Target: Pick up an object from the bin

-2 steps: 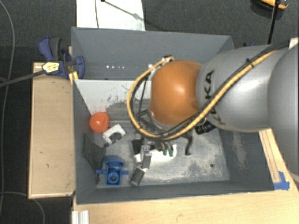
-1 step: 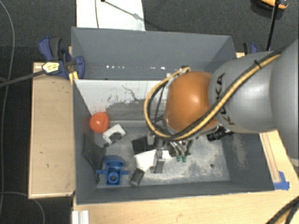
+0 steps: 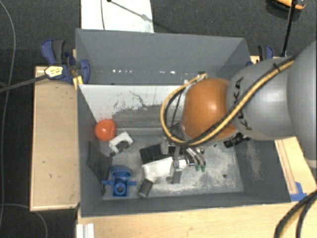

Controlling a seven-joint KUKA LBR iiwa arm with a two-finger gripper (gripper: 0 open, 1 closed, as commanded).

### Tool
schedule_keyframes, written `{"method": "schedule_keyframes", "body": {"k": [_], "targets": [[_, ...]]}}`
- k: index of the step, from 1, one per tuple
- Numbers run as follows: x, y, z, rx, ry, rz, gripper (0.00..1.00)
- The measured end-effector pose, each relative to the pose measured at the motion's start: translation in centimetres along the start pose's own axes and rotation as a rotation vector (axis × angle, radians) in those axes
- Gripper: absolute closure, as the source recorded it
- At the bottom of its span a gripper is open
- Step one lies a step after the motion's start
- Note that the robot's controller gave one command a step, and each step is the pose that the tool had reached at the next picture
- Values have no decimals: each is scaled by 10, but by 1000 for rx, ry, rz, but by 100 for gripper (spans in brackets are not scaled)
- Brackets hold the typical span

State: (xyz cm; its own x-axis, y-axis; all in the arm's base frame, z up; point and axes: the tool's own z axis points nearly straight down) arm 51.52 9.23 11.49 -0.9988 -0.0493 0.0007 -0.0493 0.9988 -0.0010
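Note:
My gripper [image 3: 186, 165] hangs low over the middle of the bin floor, under the arm's orange cover. Its two fingers stand apart, open, with the right end of a crumpled white thing seen between them. The white thing [image 3: 157, 168] lies mostly left of the left finger [image 3: 176, 174], touching or nearly touching it. A flat black piece [image 3: 150, 153] rests behind the white thing. A tiny green bit [image 3: 201, 168] lies beside the right finger.
Further left lie an orange ball [image 3: 105, 130], a white and grey part [image 3: 120, 142], a black wedge [image 3: 98, 161], a blue plastic toy [image 3: 119, 181] and a small dark grey block [image 3: 145, 187]. The arm covers the bin's right back part.

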Motion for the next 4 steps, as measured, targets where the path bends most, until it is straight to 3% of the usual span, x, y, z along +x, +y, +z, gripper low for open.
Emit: {"method": "schedule_keyframes", "body": {"k": [1,2,4], "targets": [[-14,17,18,-4,-6,8,0],[-33,14,36,-4,-7,-218,100],[-42,17,17,-5,-9,-230,100]]}}
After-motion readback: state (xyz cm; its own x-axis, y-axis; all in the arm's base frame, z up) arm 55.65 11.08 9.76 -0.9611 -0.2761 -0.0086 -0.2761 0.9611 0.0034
